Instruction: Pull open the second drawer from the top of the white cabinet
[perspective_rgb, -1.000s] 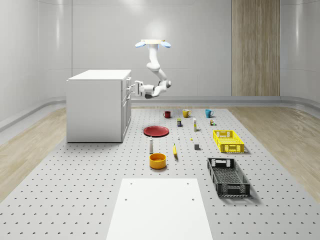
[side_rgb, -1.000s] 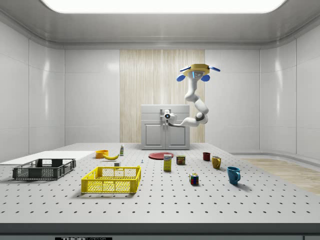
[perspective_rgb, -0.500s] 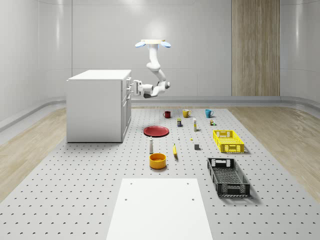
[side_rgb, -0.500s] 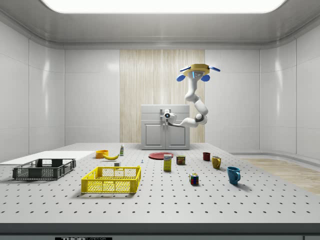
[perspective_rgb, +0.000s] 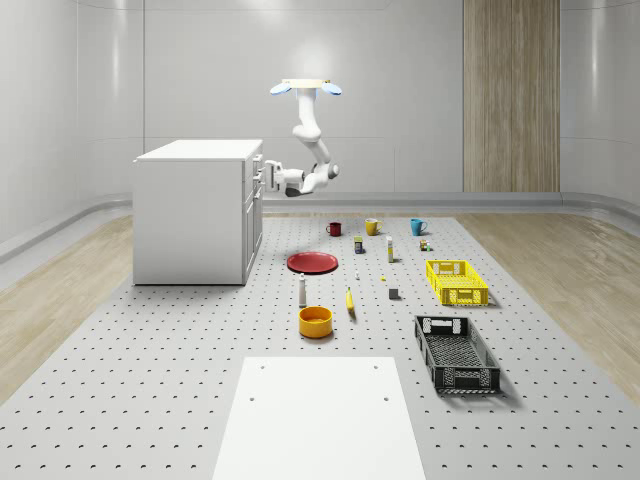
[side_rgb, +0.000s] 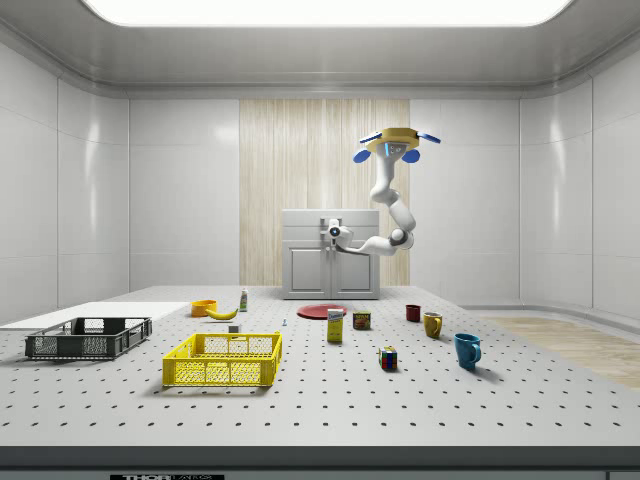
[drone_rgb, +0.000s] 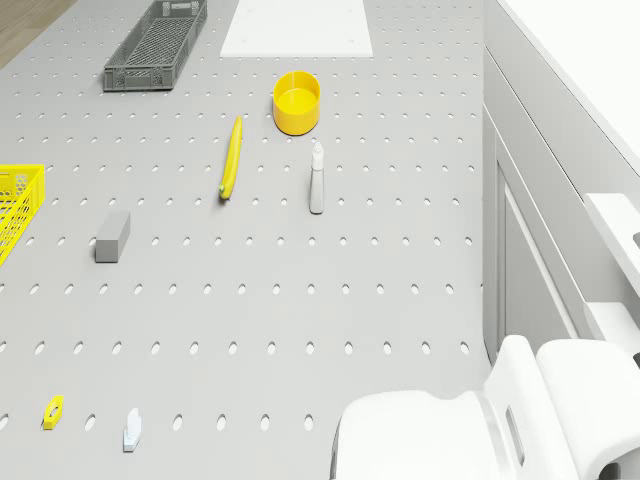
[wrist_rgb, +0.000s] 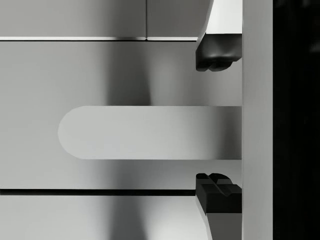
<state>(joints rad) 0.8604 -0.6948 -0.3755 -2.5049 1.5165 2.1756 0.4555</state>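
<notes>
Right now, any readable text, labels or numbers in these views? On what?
None reads clearly.
yellow box: printed label, too small to read.
can: label, too small to read.
dark strip at the side view's bottom edge: pale letters, cut off, unreadable.
white cabinet and drawer handle: no markings seen.

In the whole-scene view the cabinet (perspective_rgb: 197, 211) stands at the left; the plate (perspective_rgb: 312, 262), bowl (perspective_rgb: 315, 321) and two crates (perspective_rgb: 456, 281) lie to its right.
</notes>
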